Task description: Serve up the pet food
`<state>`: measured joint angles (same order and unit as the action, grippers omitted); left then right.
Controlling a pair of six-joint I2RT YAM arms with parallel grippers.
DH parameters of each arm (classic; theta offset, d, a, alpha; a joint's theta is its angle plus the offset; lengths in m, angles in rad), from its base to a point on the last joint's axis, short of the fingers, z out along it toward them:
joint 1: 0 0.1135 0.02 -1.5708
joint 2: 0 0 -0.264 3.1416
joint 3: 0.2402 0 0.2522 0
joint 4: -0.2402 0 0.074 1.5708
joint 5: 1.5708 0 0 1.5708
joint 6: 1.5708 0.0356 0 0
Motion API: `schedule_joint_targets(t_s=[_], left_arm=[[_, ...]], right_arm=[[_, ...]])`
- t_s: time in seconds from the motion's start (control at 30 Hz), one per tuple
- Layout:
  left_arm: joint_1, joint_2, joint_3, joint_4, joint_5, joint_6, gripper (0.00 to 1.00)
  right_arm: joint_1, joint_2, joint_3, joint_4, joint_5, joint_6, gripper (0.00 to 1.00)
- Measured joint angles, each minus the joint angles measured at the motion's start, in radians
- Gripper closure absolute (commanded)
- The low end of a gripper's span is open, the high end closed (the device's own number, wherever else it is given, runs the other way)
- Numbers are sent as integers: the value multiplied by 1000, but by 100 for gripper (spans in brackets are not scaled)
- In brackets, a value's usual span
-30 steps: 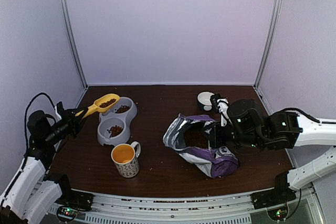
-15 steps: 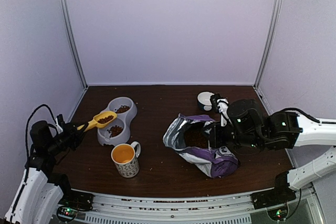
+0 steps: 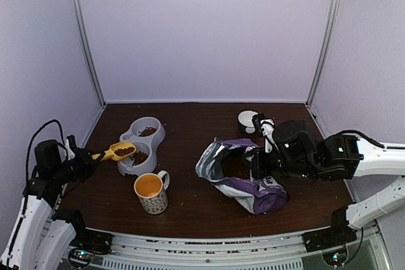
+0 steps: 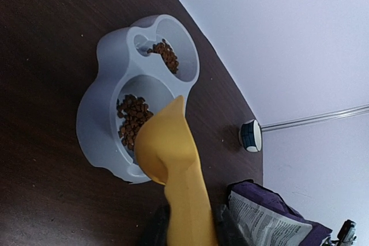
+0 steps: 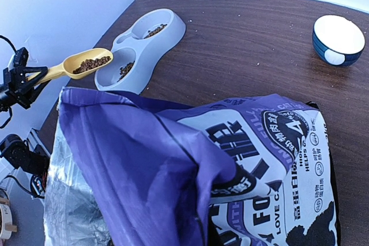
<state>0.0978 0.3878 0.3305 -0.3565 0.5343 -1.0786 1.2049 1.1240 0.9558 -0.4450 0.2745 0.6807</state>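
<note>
The yellow scoop (image 3: pixel 120 151) has come back toward the tabletop's near-left corner & now hangs w/ pet food (image 3: pixel 124 151) in it over the grey double bowl's (image 4: pixel 92 125) near cup, handle pinched in the left gripper (image 3: pixel 88 158), while the right gripper (image 3: pixel 258 161) is squeezed tight on the purple bag (image 3: pixel 256 193) mid-right.

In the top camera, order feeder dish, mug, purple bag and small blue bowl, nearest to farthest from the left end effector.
1. Feeder dish, beside the left end effector.
2. Mug, front centre-left.
3. Purple bag, centre-right.
4. Small blue bowl, back right.
</note>
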Motion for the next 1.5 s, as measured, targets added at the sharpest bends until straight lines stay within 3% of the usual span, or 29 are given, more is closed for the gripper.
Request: schedule_joint_targets(t_s=[0.4, 1.5], left_arm=[[1, 216, 222, -234, -27, 352, 100], [-21, 447, 502, -431, -52, 723, 100]], right_arm=[[0, 5, 0, 5, 0, -1, 100], [1, 21, 2, 14, 0, -4, 100]])
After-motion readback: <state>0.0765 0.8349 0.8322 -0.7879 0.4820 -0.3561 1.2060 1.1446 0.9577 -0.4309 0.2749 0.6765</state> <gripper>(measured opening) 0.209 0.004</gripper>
